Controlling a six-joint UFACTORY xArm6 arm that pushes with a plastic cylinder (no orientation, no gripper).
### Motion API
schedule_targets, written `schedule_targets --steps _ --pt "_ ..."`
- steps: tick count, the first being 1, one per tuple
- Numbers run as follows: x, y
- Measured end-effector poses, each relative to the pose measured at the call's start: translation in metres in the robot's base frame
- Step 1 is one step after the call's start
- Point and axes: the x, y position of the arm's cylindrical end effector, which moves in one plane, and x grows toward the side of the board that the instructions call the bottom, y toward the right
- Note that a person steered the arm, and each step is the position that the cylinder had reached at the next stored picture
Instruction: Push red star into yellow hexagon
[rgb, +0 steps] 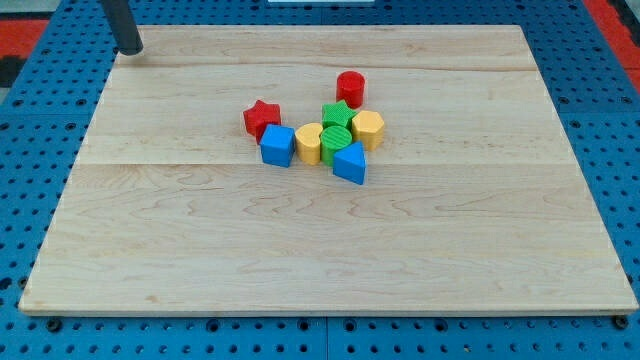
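Note:
The red star (261, 118) lies near the board's middle, touching the blue cube (277, 146) just below it. The yellow hexagon (368, 130) sits to the right, at the right end of a tight cluster. Between them lie a yellow block (309, 143), a green round block (337, 141) and a green star (335, 113). My tip (130, 50) is at the board's top left corner, far up and left of the red star and apart from every block.
A red cylinder (350, 88) stands alone above the cluster. A blue triangular block (351, 163) sits at the cluster's lower right. The wooden board (320, 260) rests on a blue perforated base (30, 150).

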Motion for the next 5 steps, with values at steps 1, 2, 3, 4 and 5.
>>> schedule_targets --steps 1,2,3,4,5 --pt "0.015 0.004" --pt "0.015 0.004" --pt "0.026 0.013" --pt "0.09 0.079" --pt "0.13 0.144"
